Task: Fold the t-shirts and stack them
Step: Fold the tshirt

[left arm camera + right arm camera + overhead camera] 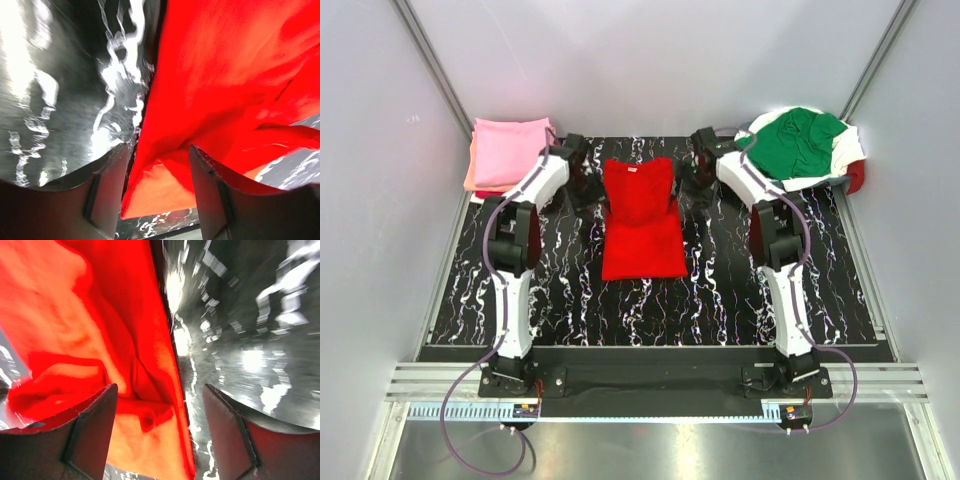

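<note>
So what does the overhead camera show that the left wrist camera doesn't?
Only overhead: the folded pink t-shirt far left, the green t-shirt heaped far right, and the right arm. Only the left wrist: the left tool, open, straddling a cloth edge close up. Both: the bright red t-shirt and the marbled table.

You can count eight shirts: one bright red shirt [640, 220] alone in the middle; one pink shirt [510, 148], one salmon shirt [469, 180] and one dark red shirt [488, 196] in the left stack; and one green shirt [800, 140], one white shirt [847, 150], one grey-blue shirt and a second dark red shirt [857, 177] in the right heap. There are two arms, the left arm [515, 240] and the right arm [775, 235], and one table [740, 290].
</note>
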`<state>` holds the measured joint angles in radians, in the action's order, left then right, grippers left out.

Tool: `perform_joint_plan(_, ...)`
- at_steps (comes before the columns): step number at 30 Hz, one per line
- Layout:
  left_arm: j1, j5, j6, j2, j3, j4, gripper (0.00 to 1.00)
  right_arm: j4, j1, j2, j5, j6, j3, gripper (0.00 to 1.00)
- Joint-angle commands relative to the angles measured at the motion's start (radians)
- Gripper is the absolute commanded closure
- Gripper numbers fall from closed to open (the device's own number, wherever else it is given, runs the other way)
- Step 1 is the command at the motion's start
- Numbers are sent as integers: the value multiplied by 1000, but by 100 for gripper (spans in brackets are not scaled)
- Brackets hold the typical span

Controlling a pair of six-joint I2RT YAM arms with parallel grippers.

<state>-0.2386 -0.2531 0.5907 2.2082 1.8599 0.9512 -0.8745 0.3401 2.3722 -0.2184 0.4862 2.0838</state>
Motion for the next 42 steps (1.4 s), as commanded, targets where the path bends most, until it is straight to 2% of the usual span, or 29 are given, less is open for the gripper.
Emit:
perform_joint_plan(1,38,27,-22,-45,207,95,42,-89,-30,-57,33,-64,143,24)
perform_joint_plan(3,38,110,-31,-112,217,101,41,-60,-33,-134,22,-72,110,23)
perform_joint_plan(5,30,158,-31,-224,119,39,42,18,-32,-240,-13,-58,-29,24)
perform_joint_plan(8,-4,144,-31,-367,-111,-102,47,162,-32,-382,-94,-14,-279,34)
perform_joint_plan(9,-16,138,-32,-392,-204,-132,47,199,-29,-410,-142,-2,-394,40)
perform_joint_plan(10,-46,123,-34,-409,-241,-182,47,262,-23,-447,-163,17,-440,43)
perform_joint_plan(13,-102,75,-37,-411,-327,-268,47,296,-3,-430,-205,14,-513,58)
perform_joint_plan(15,-128,63,-35,-372,-311,-272,47,292,0,-391,-243,11,-493,67)
perform_joint_plan(19,-146,34,-34,-274,-272,-292,48,290,0,-265,-259,-1,-418,71)
perform_joint_plan(24,-146,26,-46,-183,-219,-290,48,249,-1,-113,-277,-29,-260,74)
perform_joint_plan(28,-140,54,-55,-99,-206,-261,49,250,-12,-22,-297,-21,-229,75)
perform_joint_plan(32,-133,67,-61,-88,-232,-244,51,223,-19,-21,-311,-49,-231,76)
perform_joint_plan(37,-133,126,-77,-178,-237,-215,50,178,-26,-106,-334,-77,-193,73)
perform_joint_plan(42,-133,150,-97,-205,-163,-181,49,224,-32,-62,-499,-28,-42,72)
